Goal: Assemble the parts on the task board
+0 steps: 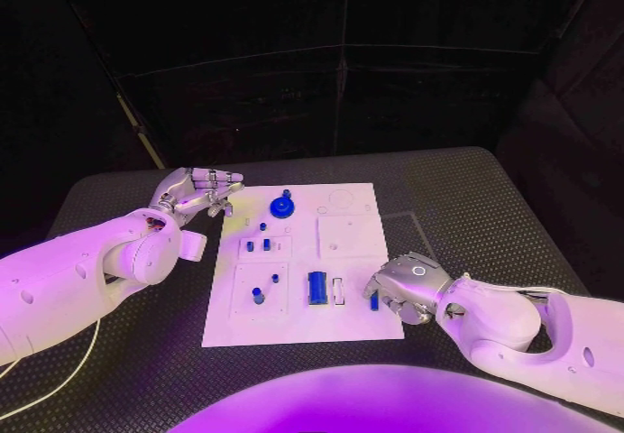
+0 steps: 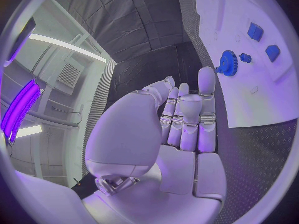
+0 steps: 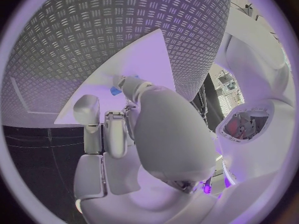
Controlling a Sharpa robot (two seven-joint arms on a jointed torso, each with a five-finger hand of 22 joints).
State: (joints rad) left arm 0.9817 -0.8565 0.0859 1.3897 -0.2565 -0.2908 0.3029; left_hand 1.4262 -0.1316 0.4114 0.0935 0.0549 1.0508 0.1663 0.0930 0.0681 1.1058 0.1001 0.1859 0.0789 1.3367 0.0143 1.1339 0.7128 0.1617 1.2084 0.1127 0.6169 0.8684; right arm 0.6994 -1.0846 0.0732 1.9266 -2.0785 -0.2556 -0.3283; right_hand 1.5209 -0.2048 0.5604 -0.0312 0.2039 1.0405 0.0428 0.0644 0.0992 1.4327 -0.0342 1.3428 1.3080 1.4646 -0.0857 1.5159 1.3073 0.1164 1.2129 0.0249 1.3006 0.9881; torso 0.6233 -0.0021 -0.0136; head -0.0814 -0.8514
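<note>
1 task board [image 1: 351, 271], 1 blue gear [image 1: 284, 208], 2 robot hands

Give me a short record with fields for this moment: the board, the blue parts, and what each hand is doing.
board: white task board in the middle of the black table
gear: blue gear lies near the board's far left corner
long part: blue block on the near half
left hand: left hand beside the board's far left corner, holds nothing
right hand: right hand at the board's near right edge, fingers at a small blue part; grip unclear

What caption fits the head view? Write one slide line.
Left hand hovers open at the task board's far-left corner near the blue gear; right hand touches a small blue part.
</note>
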